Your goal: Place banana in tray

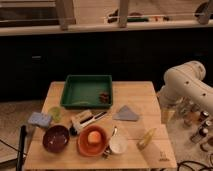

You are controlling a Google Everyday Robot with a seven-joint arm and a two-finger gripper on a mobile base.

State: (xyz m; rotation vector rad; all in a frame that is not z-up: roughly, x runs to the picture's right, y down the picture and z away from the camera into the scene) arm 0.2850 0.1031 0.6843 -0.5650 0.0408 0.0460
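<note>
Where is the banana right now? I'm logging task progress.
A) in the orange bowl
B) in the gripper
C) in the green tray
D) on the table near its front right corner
D: the banana lies on the table right of the white cup, outside the tray; the gripper hangs by the table's right edge, apart from it.

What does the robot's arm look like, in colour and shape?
The arm is white, with thick, rounded, smooth segments. No cables or markings show. The gripper, by the right edge of the table, looks pale.
</note>
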